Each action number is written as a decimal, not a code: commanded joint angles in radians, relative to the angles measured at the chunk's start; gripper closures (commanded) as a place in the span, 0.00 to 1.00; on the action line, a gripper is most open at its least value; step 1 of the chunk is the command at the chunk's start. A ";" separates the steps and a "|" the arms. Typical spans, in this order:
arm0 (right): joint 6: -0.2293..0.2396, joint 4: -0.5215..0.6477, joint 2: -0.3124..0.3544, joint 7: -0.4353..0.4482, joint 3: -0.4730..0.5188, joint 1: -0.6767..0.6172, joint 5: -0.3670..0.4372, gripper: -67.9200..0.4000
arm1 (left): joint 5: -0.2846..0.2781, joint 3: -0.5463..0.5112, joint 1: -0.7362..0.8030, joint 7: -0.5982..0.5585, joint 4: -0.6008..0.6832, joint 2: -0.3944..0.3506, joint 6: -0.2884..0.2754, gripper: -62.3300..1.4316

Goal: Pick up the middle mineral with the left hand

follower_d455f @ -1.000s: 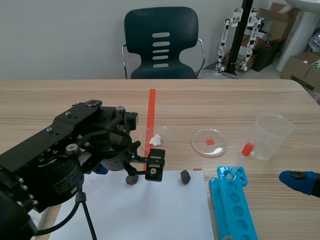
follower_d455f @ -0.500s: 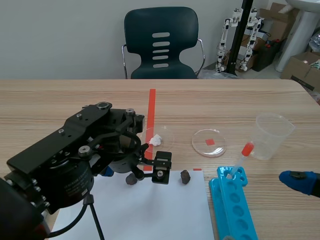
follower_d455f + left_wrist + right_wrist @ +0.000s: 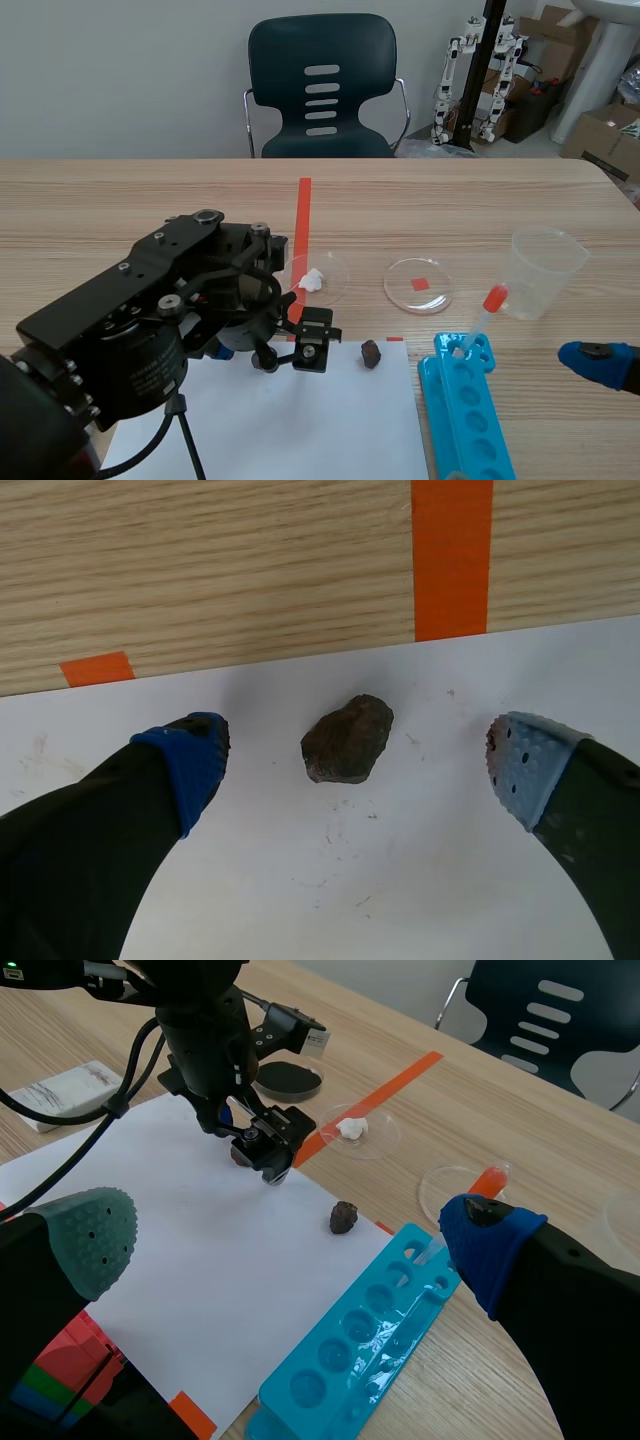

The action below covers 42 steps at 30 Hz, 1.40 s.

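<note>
— Between the fingers of the left gripper [image 3: 357, 760], what is found?

— A dark brown mineral [image 3: 348, 739] is found there, lying on the white paper sheet [image 3: 330, 900] close to its far edge. The jaws are held wide apart, with one blue pad to each side of the stone. A gap is left on both sides, so nothing is pinched.

— What is placed around it?

— Bare wooden table [image 3: 200, 570] is seen just beyond the sheet's edge. In the scene view a second dark mineral [image 3: 371, 353] is seen on the same sheet, further to the right and apart from the gripper. Behind the gripper a clear dish [image 3: 338, 268] is set, with a white lump [image 3: 312, 280] in it. A second clear dish [image 3: 419, 285] is set to its right.

— And the right side?

— A blue tube rack [image 3: 465, 410] is laid beside the paper, with a red-bulbed pipette [image 3: 487, 305] leaned at its far end and a clear plastic cup [image 3: 545, 272] near it. The right gripper [image 3: 290, 1245] is held at the table's right, well apart from the minerals, and its jaws are spread wide.
</note>
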 commanded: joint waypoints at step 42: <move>0.001 0.009 0.000 0.015 0.003 -0.002 0.011 0.06 | -0.017 -0.005 -0.028 -0.002 -0.032 0.006 0.002 0.82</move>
